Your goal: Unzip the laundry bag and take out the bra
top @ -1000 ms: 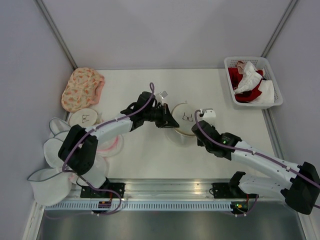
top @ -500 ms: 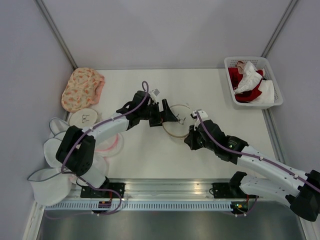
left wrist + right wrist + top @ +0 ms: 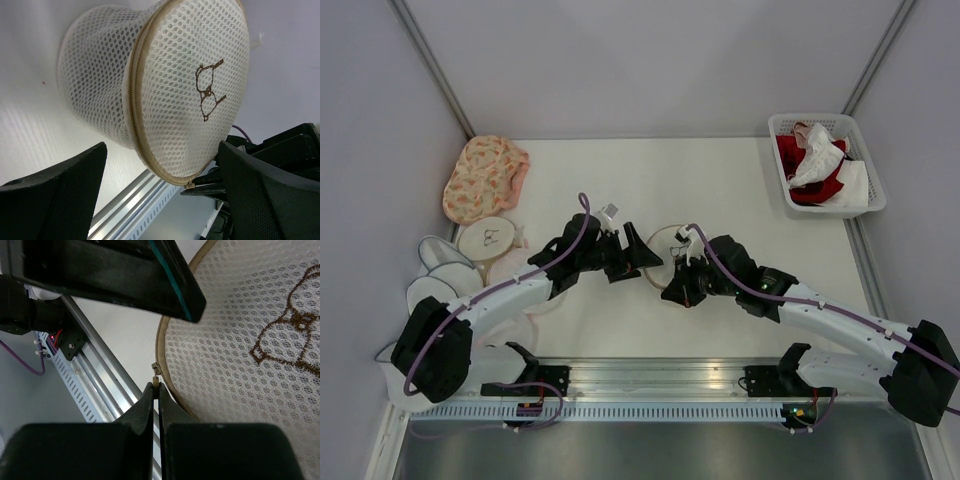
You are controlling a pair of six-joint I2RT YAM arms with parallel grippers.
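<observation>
The laundry bag (image 3: 667, 250), a cream mesh drum with a brown bra icon (image 3: 209, 90) on its flat top, sits face up at the table's middle. My left gripper (image 3: 642, 262) stands open just left of it, its fingers (image 3: 55, 195) wide apart on either side of the bag (image 3: 165, 85) and not touching it. My right gripper (image 3: 156, 390) is shut on the tan zipper pull (image 3: 156, 382) at the bag's near rim (image 3: 170, 370). The zip looks closed along the rim. The bra is hidden.
A peach floral bag (image 3: 485, 177) and several round white pouches (image 3: 490, 238) lie at the left. A white basket (image 3: 868, 205) of red and white clothes stands at the back right. An aluminium rail (image 3: 650, 375) runs along the near edge.
My left gripper has opened, let go of the bag and drawn back a little toward the near left. My right gripper has come toward the near left, shut on the zipper pull.
</observation>
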